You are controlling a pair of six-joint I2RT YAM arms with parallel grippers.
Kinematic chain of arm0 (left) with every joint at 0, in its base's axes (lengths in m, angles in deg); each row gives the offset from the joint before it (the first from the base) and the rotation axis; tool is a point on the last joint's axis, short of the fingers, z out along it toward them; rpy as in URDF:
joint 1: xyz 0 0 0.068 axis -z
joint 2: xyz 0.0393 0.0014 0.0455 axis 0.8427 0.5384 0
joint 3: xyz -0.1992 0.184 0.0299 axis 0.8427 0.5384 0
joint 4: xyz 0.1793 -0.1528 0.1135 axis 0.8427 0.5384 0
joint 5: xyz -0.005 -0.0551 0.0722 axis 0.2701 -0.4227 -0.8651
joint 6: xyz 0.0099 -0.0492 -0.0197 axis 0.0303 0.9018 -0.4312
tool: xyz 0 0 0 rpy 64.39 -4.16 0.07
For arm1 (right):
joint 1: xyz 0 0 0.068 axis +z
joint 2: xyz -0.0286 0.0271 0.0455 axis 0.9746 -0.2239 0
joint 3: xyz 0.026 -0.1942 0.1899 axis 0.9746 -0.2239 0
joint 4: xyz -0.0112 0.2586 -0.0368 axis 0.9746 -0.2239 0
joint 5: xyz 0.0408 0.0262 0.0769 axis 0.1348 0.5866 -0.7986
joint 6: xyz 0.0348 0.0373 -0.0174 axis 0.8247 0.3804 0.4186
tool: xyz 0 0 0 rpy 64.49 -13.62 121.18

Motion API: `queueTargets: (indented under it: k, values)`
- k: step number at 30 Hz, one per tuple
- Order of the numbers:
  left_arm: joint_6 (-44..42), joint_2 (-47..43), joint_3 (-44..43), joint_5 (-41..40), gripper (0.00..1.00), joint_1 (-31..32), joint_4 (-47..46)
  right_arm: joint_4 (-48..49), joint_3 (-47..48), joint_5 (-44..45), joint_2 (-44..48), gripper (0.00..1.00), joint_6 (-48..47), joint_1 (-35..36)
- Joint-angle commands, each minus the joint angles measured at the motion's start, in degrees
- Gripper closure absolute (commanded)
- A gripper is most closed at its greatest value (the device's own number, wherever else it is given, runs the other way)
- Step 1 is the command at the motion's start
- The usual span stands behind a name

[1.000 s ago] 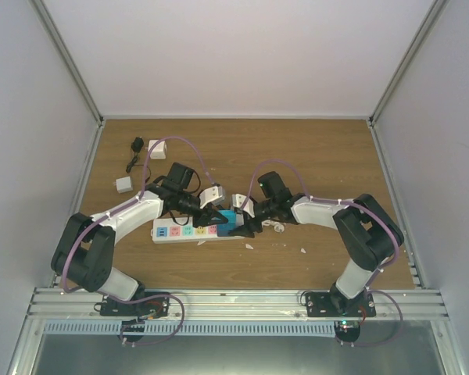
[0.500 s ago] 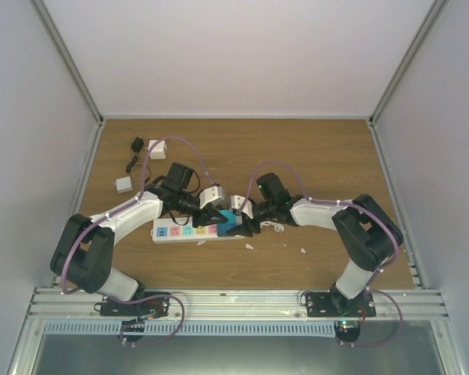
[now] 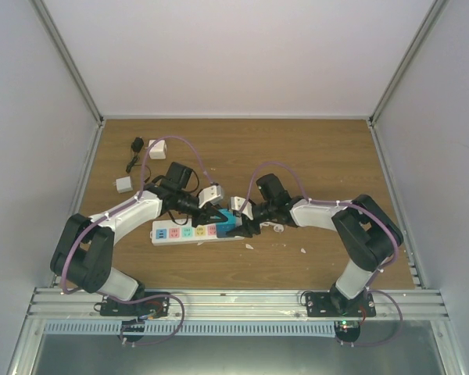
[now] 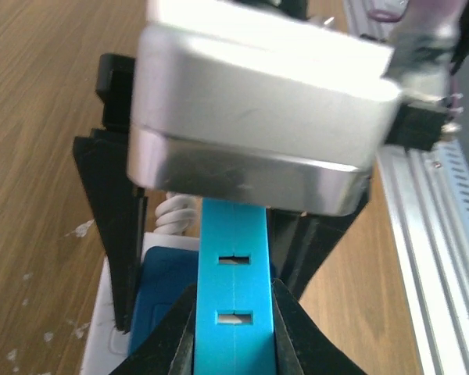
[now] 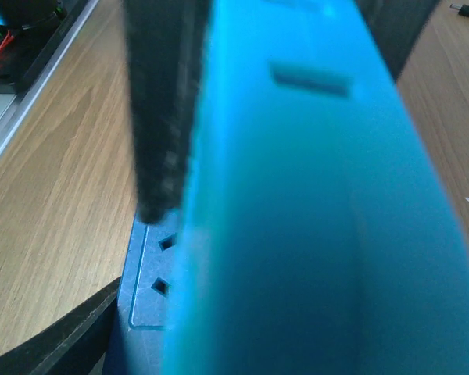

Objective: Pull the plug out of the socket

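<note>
The socket is a long white power strip with coloured outlet squares, lying across the table's middle. A cyan plug stands on its dark blue end square. My left gripper is shut on the plug, one black finger on each side. My right gripper is at the strip's right end, with its fingers spread wide on either side of the plug. In the right wrist view the plug fills the frame above the blue square. The prongs are hidden. The coiled white cord shows behind.
Two small white adapters and a black plug with a cord lie at the back left. White scraps lie right of the strip. An aluminium rail runs along the front edge, and walls enclose the table.
My right gripper has moved a little left, closer to the plug. The left gripper and the plug have barely moved.
</note>
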Motion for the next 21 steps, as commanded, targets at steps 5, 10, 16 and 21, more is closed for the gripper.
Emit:
queueTargets:
  k: [5, 10, 16, 21]
  values:
    - [0.86, -1.75, -3.29, 10.92, 0.86, -0.47, 0.26, 0.0, -1.14, 2.37, -1.62, 0.55, -0.96, 0.17]
    - [0.43, -1.79, -3.4, 10.82, 0.86, -0.49, 0.72, -0.33, -1.01, 2.25, -1.76, 0.55, -1.05, 0.1]
    - [-0.48, -2.9, -2.16, 8.27, 0.86, -1.56, 1.77, -0.88, -0.92, 1.63, -1.42, 0.45, -1.0, 0.0]
    - [-1.32, -5.95, 0.59, 5.96, 0.86, -4.74, 2.1, -1.26, -0.91, 1.15, -0.95, 0.33, -1.06, -0.12]
